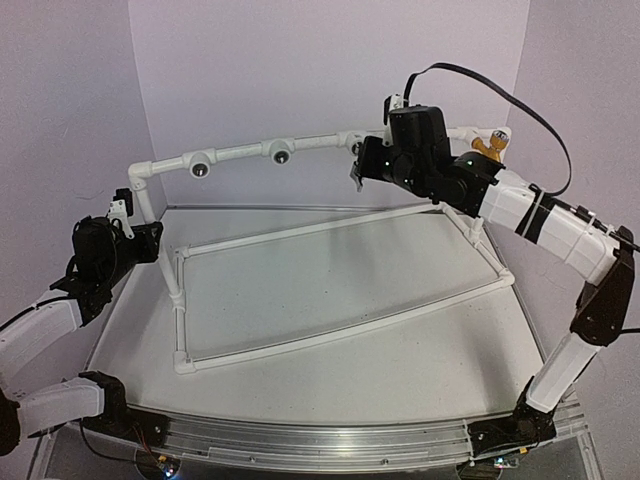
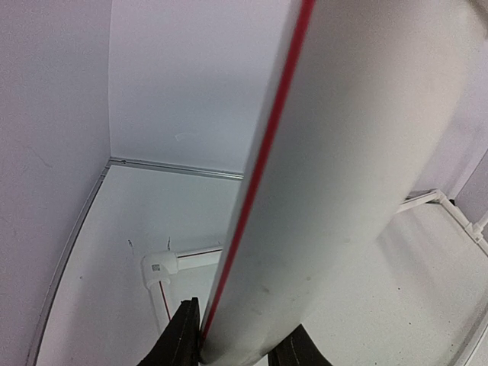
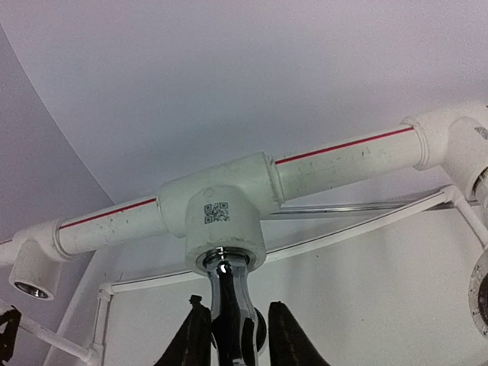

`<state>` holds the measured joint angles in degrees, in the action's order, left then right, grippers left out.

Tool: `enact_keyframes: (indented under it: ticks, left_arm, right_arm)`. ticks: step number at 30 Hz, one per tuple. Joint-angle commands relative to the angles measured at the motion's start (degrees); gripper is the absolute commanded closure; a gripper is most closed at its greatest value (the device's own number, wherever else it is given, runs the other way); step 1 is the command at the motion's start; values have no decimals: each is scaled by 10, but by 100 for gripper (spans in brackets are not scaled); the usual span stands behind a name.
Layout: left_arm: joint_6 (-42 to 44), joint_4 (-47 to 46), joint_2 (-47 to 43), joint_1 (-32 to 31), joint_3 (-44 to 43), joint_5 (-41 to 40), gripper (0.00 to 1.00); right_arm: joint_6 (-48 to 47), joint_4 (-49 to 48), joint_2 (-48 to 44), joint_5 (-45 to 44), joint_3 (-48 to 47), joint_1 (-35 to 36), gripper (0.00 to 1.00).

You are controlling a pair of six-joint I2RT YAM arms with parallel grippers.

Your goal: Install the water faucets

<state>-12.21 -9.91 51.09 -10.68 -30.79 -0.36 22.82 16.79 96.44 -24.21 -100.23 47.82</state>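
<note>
The silver-grey metal faucet (image 3: pixel 229 305) stands between my right gripper's fingers, its threaded end inside the socket of a white tee fitting (image 3: pixel 221 210) on the top rail of the pipe frame. My right gripper (image 3: pixel 235 316) is shut on it; in the top view this gripper (image 1: pixel 358 165) is up at the rail. The orange-yellow faucet (image 1: pixel 490 145) sits at the rail's right end. My left gripper (image 2: pixel 240 335) is shut on a white frame pipe (image 2: pixel 343 152) with a red stripe, at the frame's left post (image 1: pixel 150 235). The white faucet is out of view.
Two more tee fittings (image 1: pixel 200 165) (image 1: pixel 281 152) with open dark sockets sit on the rail to the left. The frame's base rectangle (image 1: pixel 340 335) lies on the white table. Purple walls close in the back and both sides.
</note>
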Motion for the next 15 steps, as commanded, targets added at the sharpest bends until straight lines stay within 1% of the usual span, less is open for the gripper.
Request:
enact_keyframes:
  ticks: [1, 2, 4, 5, 8, 10, 12, 13, 15]
  left_arm:
    - [-93, 58, 4, -14, -6, 83, 100]
    - [-93, 58, 4, -14, -6, 83, 100]
    - [-94, 57, 5, -14, -6, 84, 100]
    - [-94, 58, 4, -14, -6, 82, 100]
    - [-95, 58, 4, -14, -6, 81, 100]
    - [-96, 58, 5, -13, -6, 81, 100]
    - [-97, 58, 7, -13, -7, 80, 100]
    - [-97, 59, 7, -13, -7, 79, 100]
    - [-98, 59, 7, -14, -6, 76, 100]
  right_arm:
    - [148, -22, 0, 34, 24, -26, 95]
    - [186, -32, -3, 57, 35, -36, 100]
    - [266, -84, -20, 114, 82, -59, 100]
    - [313, -127, -29, 164, 113, -70, 100]
    - [400, -229, -41, 230, 171, -85, 100]
    - [391, -235, -41, 237, 166, -85, 100]
    - [350, -232, -50, 237, 168, -85, 100]
    - [316, -219, -56, 231, 168, -85, 95]
    - [238, -184, -72, 220, 168, -85, 76]
